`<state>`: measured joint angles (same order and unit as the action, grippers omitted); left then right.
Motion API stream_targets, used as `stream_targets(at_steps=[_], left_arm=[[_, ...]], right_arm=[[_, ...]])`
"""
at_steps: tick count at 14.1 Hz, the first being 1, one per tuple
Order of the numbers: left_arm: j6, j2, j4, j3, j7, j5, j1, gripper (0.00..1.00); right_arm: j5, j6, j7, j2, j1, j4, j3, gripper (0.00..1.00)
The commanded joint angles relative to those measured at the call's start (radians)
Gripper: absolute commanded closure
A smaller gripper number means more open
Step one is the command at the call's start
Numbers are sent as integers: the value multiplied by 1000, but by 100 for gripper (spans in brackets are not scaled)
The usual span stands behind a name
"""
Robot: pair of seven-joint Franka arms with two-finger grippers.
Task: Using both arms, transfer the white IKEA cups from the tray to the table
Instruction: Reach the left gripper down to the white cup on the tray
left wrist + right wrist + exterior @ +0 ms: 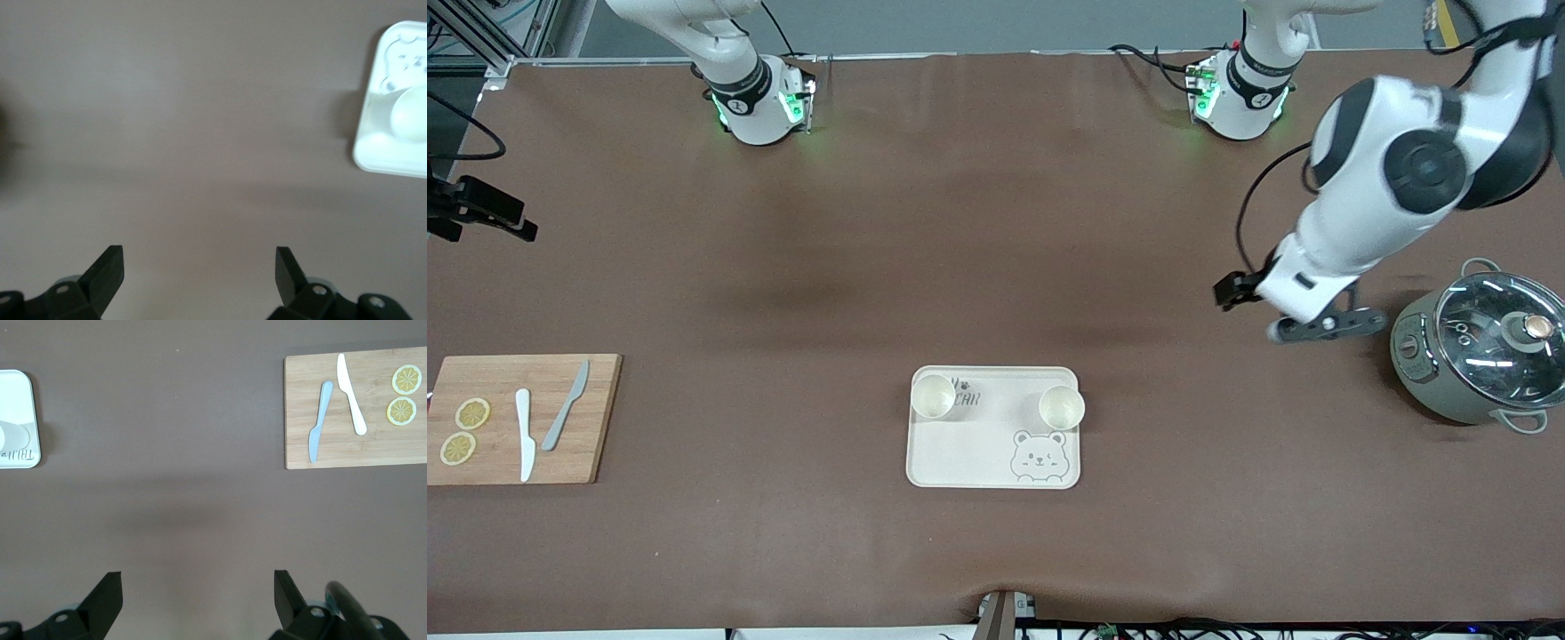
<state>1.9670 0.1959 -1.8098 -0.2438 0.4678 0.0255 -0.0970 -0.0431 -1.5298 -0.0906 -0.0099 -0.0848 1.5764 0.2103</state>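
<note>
Progress: nothing is moved yet, by my reading. Both white IKEA cups stand on the tray; two lifts and two placements remain.
Cup toward the left arm's end: upright at the tray's corner farthest from the front camera; small, tapered, handleless, smooth cream-white, empty as far as I can see.
Cup toward the right arm's end: upright at the matching corner, partly covering the printed lettering; same shape and finish.
Tray: rounded rectangle with a raised lip, matte cream-white, grey bear face drawn near the edge closest to the front camera. It lies near the middle of the table's length, toward the camera's edge.
Table: plain brown matte sheet, flat, faintly creased.
My left gripper: black fingers spread wide, holding nothing; it hangs over bare table between the tray and the pot, well apart from both cups.
My right gripper: fingers spread equally wide, empty; over bare table between the tray and the cutting board. The front view shows it at its left edge.
Pot: grey-green body, glass lid, metal knob, looped handles.
Cutting board: pale wood, carrying two knives and two lemon slices.
</note>
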Motion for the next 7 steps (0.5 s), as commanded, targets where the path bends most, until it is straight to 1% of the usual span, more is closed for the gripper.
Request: stream_targets(at_steps=[1, 3, 6, 7], left_arm=[[117, 104, 29, -3, 110, 5, -58, 3], [197, 175, 64, -3, 185, 5, -87, 4], [211, 322, 220, -2, 305, 13, -157, 8], [213, 374, 274, 0, 325, 13, -171, 12]], right_arm=[[-20, -1, 2, 16, 19, -19, -11, 0], [-18, 0, -3, 18, 19, -19, -11, 0], [-20, -1, -1, 27, 14, -18, -12, 0], [-20, -3, -1, 37, 10, -19, -12, 0]])
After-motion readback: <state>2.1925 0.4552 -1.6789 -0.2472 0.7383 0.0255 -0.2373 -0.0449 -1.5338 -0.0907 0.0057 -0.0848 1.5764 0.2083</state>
